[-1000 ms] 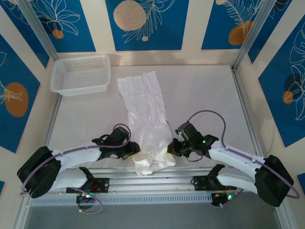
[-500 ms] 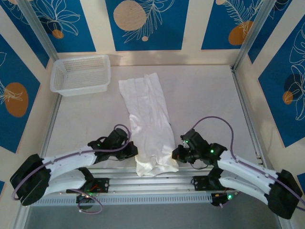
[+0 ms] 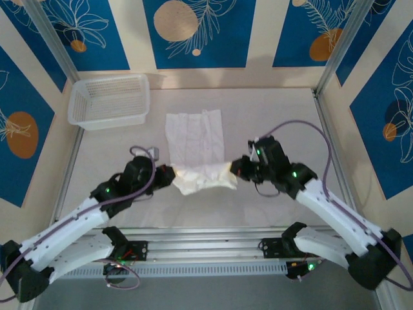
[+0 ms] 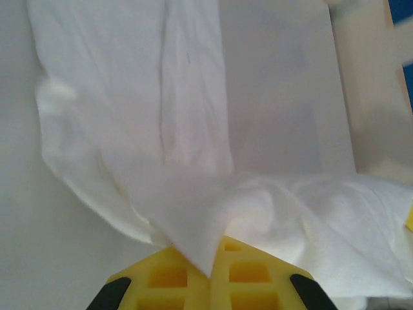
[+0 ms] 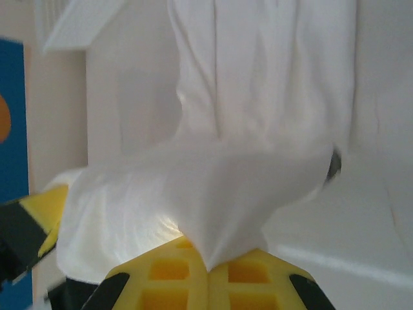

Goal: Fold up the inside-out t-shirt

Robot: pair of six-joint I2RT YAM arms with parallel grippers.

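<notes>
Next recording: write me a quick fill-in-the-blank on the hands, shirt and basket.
1. The left hand and the right hand are each ____ on the near end of the shirt.
2. The basket sits in the far ____ corner of the table.
3. The shirt's colour is ____.
Missing words: shut; left; white.

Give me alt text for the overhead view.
Left tool and right tool grip the bunched near edge of a thin white cotton t-shirt; the rest lies flat on the table. A white plastic mesh basket sits far left.
</notes>
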